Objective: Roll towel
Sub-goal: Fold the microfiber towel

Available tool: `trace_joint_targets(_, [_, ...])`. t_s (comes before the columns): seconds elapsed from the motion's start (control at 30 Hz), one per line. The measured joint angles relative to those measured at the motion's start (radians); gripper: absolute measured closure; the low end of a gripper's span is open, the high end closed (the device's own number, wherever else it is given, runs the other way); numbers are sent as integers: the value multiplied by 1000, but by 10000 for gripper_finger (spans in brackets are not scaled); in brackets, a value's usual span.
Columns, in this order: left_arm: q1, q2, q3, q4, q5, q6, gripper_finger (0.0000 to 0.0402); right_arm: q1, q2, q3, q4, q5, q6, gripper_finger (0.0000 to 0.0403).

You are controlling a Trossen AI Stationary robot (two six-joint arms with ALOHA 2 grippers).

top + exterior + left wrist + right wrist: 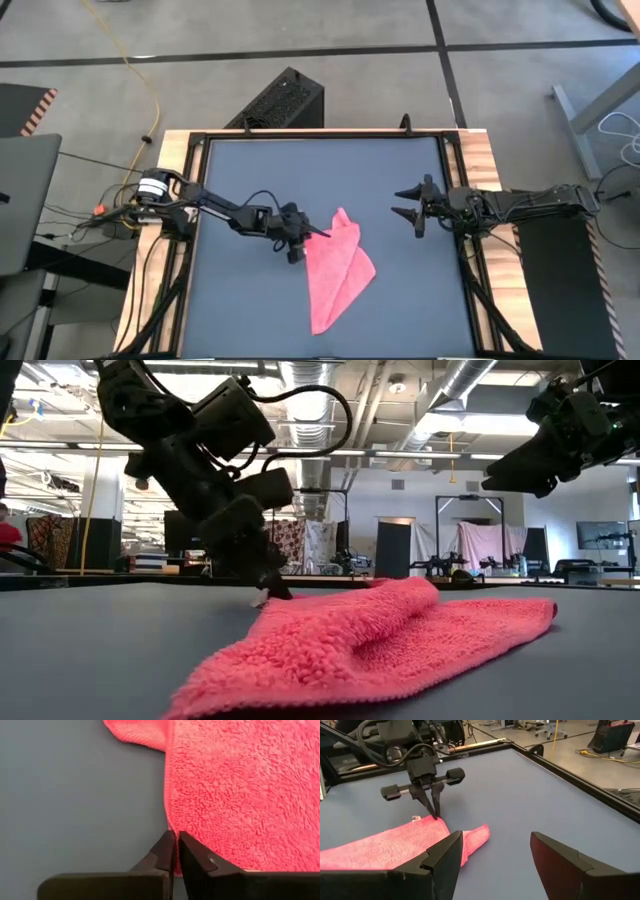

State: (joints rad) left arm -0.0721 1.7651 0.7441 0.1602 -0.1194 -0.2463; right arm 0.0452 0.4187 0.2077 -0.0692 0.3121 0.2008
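Note:
The bright pink towel (pixel 336 272) lies folded over on the dark grey tabletop (pixel 240 310), near the middle; it also shows in the low view (pixel 400 645). My left gripper (pixel 297 243) stands at the towel's left edge, fingers together on it, and shows in the right wrist view (pixel 436 816). My right gripper (pixel 412 214) is open and empty, held above the table's right part, clear of the towel (pixel 380 847). My left gripper pinches the towel's left edge (pixel 169 822) between its two fingertips (pixel 167 845), near the towel's far end. The fingers come from above, pointing down with a slight slant. The towel lies slack on the table, in more than one layer where it is folded over.
A raised black frame (pixel 452 200) runs round the tabletop, with wooden strips outside it. A black box (pixel 280 100) stands on the floor beyond the far edge. Bare tabletop lies to the left of the towel (pixel 75 795) and between the towel and my right gripper.

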Motion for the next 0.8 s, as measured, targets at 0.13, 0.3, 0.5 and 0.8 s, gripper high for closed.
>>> trace_joint_targets(0.13, [6,-105,-5,-83,-25,49,401,0,0,0,3,1,0,143])
trace_joint_targets(0.3, [38,-270,-2,-236,-109,98,401,0,-1,0,20,1,0,143])
trace_joint_targets(0.5, [90,-477,-2,-362,-130,130,401,-2,22,0,151,1,-18,143])
trace_joint_targets(0.8, [114,-739,-1,-507,-177,130,401,-20,157,1,324,1,-105,143])
